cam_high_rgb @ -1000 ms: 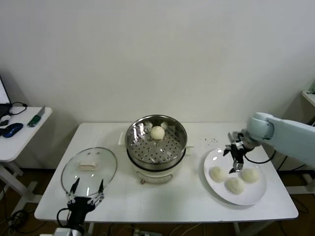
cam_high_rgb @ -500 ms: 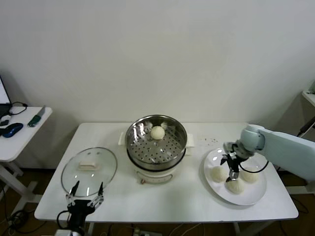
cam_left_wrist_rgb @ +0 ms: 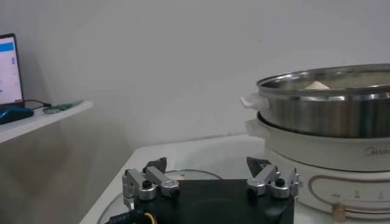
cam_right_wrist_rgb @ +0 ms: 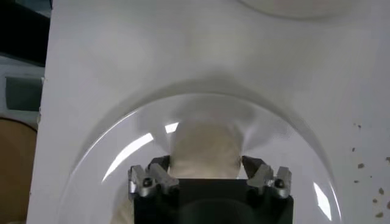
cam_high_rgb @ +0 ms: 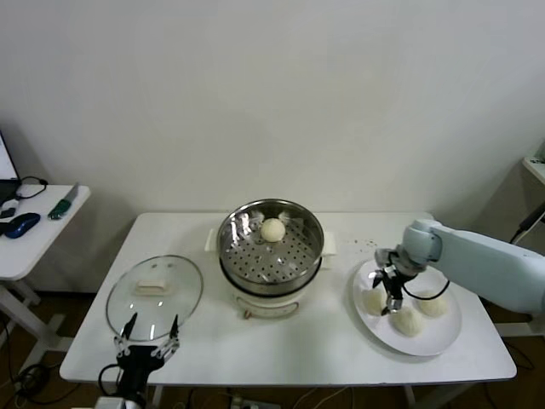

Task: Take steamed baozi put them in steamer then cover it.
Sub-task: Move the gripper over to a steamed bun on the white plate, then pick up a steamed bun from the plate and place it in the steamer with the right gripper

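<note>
right wrist view: right claw [cam_right_wrist_rgb: 207,178] closing around a smooth, matte, cream-white baozi [cam_right_wrist_rgb: 204,149] — left claw [cam_high_rgb: 147,329] spread apart.

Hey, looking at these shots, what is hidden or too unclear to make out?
- Right end effector: head view too small, wrist view cuts the fingertips; grip on the small cream-white dough bun unclear.
- Round clear glass lid: near rim behind left end effector.
- Shiny stainless-steel steamer basket: left wrist view hides its inside.
</note>
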Available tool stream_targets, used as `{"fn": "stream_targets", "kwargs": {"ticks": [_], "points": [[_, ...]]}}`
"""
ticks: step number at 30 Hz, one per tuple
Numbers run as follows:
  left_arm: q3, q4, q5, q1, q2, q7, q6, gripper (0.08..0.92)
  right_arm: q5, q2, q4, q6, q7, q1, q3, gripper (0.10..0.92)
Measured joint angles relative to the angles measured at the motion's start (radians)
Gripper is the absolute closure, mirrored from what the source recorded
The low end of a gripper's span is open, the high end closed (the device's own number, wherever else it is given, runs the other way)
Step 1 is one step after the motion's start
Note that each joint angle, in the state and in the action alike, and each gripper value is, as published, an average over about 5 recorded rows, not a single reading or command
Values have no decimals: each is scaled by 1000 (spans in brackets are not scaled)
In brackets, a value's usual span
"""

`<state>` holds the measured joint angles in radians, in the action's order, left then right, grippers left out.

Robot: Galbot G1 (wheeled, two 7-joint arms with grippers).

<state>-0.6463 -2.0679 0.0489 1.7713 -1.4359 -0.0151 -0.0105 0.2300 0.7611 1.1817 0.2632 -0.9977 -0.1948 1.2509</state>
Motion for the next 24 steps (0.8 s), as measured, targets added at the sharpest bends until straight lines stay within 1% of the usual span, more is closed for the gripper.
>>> {"fn": "stream_targets", "kwargs": {"ticks": [4, 13, 19, 24], "points": [[1, -3, 0, 4, 0, 1, 0, 177, -1, 1, -1, 0, -3, -4, 0, 310], [9, -10, 1, 5, -3, -4, 8, 177, 26, -11, 7, -3, -9, -48, 18, 321], [9, -14, 3, 8, -2, -11, 15, 177, 89, -11, 1, -14, -21, -163, 76, 321], [17, -15, 5, 9, -2, -11, 17, 177, 180, 14, -4, -15, -27, -317, 158, 319]]}}
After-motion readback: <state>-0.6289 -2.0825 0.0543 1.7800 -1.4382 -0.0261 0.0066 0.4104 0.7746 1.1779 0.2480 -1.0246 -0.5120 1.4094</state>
